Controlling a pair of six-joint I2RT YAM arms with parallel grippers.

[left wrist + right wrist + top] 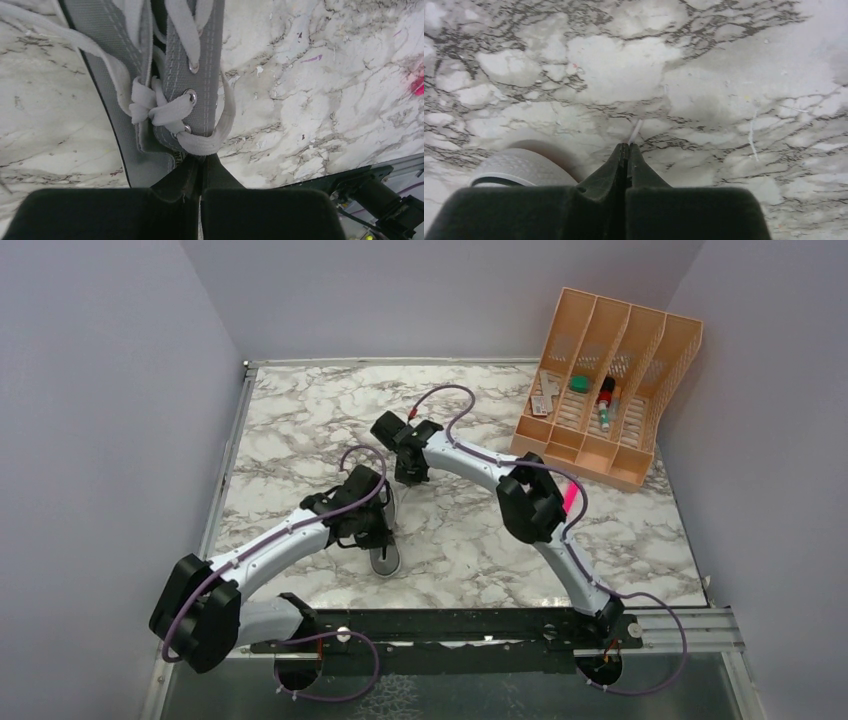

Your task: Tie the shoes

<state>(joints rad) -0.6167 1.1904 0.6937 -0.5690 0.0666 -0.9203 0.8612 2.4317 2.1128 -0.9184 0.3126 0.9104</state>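
White lace tip (636,131) in right claw (628,147), right wrist view only.

The shoe (386,558) lies on the table (300,410), left of frame centre, partly under the left gripper (366,522). The right gripper (410,476) sits just above and to the right of it. A rack (640,350) stands at upper right. Left wrist view: a lace loop (220,132) touches the fingertips at lower centre. Right wrist view: a lace end (635,132) protrudes from between the tips.
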